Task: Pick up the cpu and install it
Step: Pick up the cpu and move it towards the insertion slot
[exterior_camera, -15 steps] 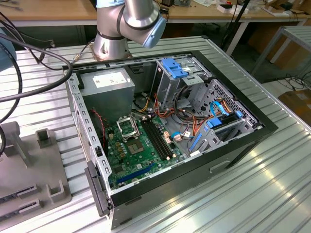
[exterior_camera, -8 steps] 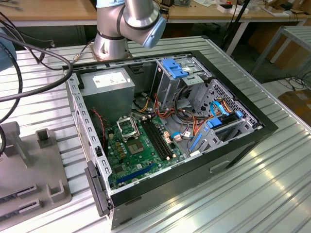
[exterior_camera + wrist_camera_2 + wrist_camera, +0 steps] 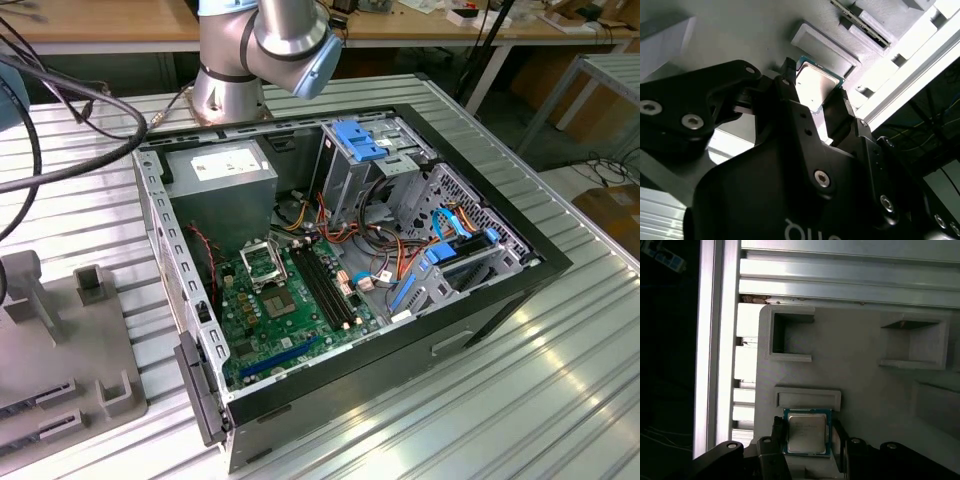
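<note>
End effector (image 3: 809, 430) flush on cpu (image 3: 806, 435) edges

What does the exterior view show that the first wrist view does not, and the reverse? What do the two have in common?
Exterior view: the open computer case with its green motherboard, black cpu socket and grey power supply, plus the arm's base. First wrist view: the cpu, with the gripper straddling it. Both: the grey holder plate and the ribbed aluminium table.
</note>
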Robot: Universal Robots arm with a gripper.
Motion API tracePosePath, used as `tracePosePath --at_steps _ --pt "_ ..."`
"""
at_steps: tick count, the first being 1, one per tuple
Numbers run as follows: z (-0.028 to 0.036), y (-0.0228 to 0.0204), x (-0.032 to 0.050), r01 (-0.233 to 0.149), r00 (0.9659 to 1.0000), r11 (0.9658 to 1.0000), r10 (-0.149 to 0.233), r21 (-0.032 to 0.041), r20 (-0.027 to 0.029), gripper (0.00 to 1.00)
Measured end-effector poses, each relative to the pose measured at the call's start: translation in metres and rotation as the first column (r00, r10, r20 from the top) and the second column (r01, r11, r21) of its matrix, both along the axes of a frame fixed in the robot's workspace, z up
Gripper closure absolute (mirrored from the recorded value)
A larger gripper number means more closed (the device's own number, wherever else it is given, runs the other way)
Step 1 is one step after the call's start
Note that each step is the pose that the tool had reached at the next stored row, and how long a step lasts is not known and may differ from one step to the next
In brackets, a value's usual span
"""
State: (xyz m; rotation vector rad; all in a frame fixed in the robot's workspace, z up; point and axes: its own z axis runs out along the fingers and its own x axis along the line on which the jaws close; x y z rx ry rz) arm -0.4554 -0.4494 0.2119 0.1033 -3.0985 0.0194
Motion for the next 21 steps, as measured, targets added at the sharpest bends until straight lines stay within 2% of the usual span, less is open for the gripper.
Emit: tracePosePath --at_steps 1,4,6,21 --pt "0.0063 0.0000 0.0000 0.000 1.0000 1.0000 0.000 0.0000 0.0000 0.53" --pt "0.0185 0.0000 0.0000 0.000 1.0000 1.0000 0.000 0.0000 -0.0001 0.53" --pt "0.0221 0.0000 0.0000 0.000 1.0000 1.0000 0.000 0.0000 -0.0002 0.53" --pt "0.0241 0.0000 0.0000 0.000 1.0000 1.0000 0.000 0.0000 -0.0002 0.53"
